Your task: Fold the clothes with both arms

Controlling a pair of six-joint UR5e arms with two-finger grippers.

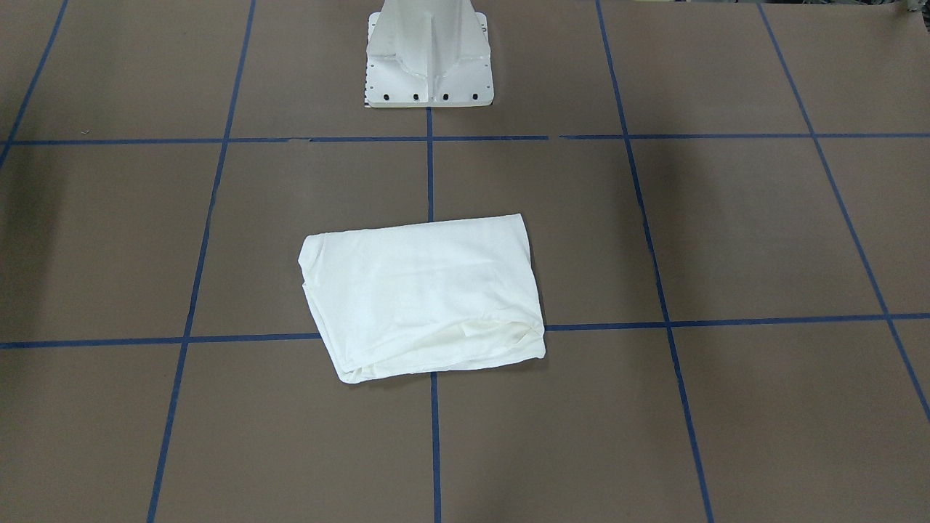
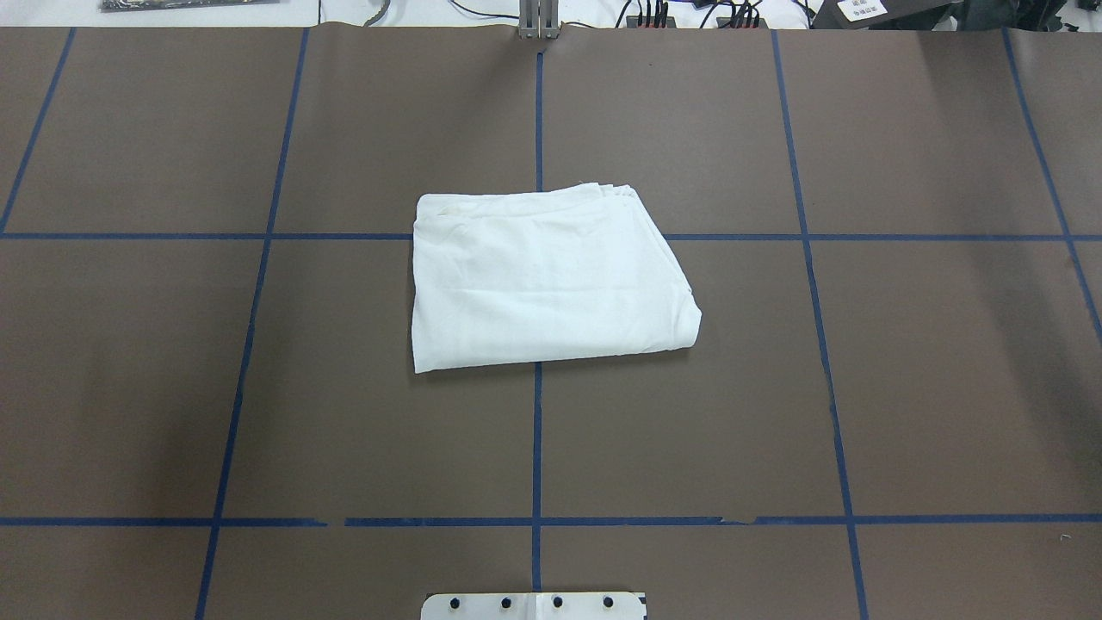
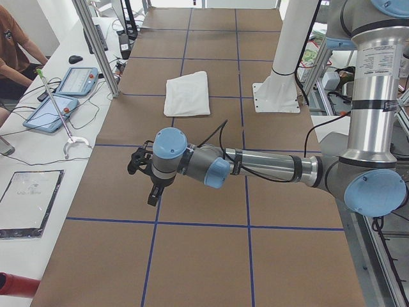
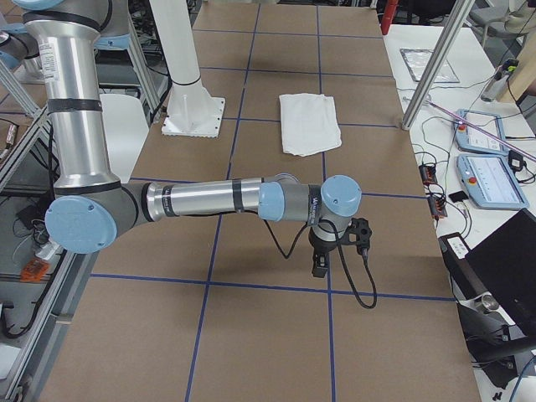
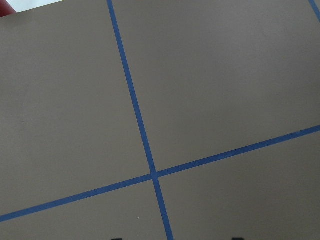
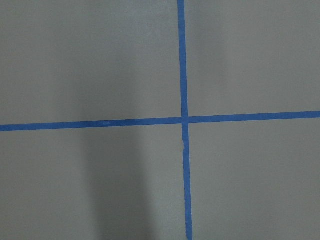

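The shirt (image 2: 542,280) lies folded on the table (image 2: 947,387), well apart from the left gripper (image 3: 152,193) and the right gripper (image 4: 318,265). Neither gripper touches it. The left gripper's jaws stand wide open; I cannot tell how wide the right one's jaws stand.

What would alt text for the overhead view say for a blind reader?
A folded white shirt lies near the middle of a brown table gridded with blue tape lines. A white pedestal base peeks in at the bottom edge.

No legible text or labels
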